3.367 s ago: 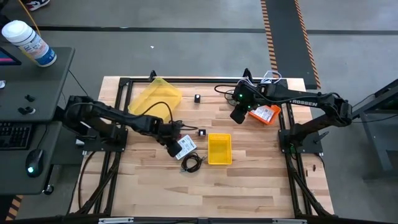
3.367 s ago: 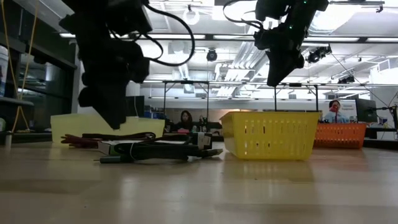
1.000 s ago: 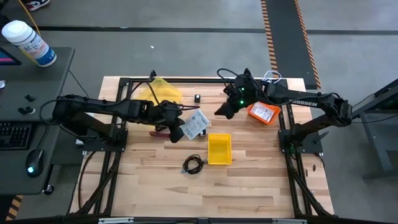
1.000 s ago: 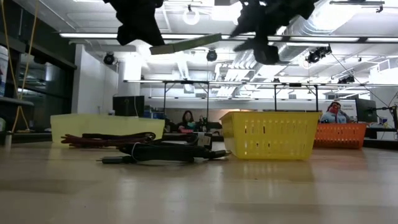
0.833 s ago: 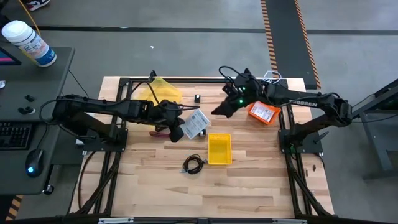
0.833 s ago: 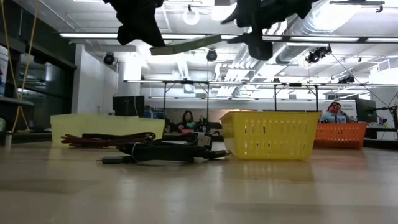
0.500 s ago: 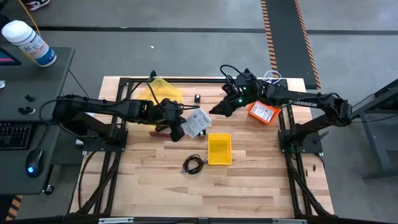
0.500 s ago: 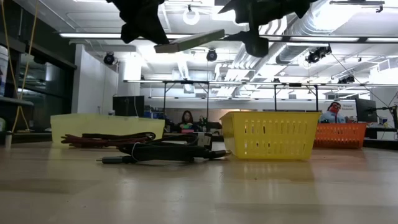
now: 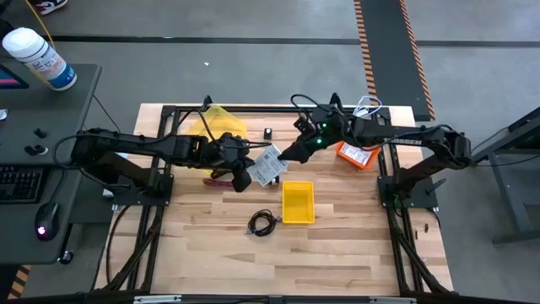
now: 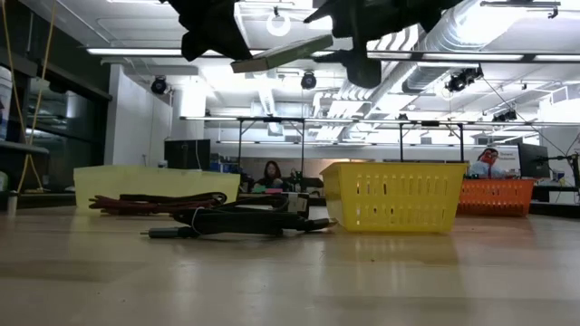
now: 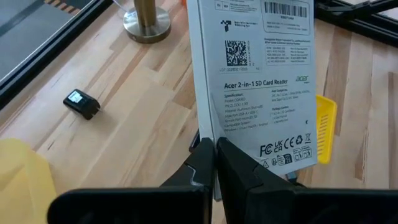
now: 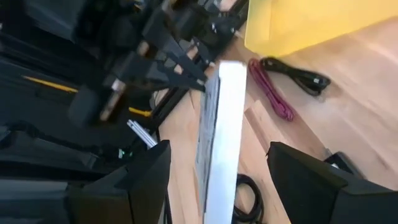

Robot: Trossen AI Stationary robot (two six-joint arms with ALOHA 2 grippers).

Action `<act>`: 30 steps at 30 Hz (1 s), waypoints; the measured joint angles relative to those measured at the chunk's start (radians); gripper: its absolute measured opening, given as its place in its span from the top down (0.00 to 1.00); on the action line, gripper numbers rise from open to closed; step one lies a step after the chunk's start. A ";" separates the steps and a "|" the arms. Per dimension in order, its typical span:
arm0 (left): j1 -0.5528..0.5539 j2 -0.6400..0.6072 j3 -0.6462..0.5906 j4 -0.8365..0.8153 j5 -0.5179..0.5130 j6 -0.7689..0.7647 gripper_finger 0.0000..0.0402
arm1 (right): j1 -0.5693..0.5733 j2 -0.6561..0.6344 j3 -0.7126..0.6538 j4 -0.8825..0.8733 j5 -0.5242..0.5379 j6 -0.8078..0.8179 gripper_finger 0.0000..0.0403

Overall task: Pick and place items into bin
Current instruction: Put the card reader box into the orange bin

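1. Left gripper (image 11: 214,163): fingers pressed together on the edge of a white packet (image 9: 268,165), held in the air above the table (image 9: 354,253), beside the yellow bin (image 9: 297,203).
2. Right gripper (image 9: 287,155): fingers spread wide, one on either side of the packet's far end; contact cannot be told.

A flat white printed packet (image 12: 217,140) stands edge-on between the right gripper's (image 12: 221,180) two spread dark fingers (image 12: 146,180). The other arm's gripper (image 12: 180,46) pinches its far end. Beyond lie a yellow plastic bin (image 12: 298,22), a black cable (image 12: 297,73) and a red cord (image 12: 268,90) on the wooden table (image 12: 329,106).
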 joint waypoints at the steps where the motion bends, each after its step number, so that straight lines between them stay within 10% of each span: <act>1: 0.000 0.000 0.000 0.000 0.000 0.000 1.00 | 0.005 0.009 0.000 0.002 -0.001 0.000 0.37; 9: 0.000 0.000 0.000 0.000 0.008 0.008 1.00 | 0.010 0.031 0.000 0.043 0.004 0.000 0.45; 18: 0.000 0.000 0.000 -0.002 0.009 0.064 1.00 | 0.006 0.031 0.000 0.068 -0.029 -0.005 0.93; 30: -0.001 -0.001 0.000 0.019 -0.001 0.079 0.89 | -0.011 0.029 0.000 0.058 -0.053 0.008 0.97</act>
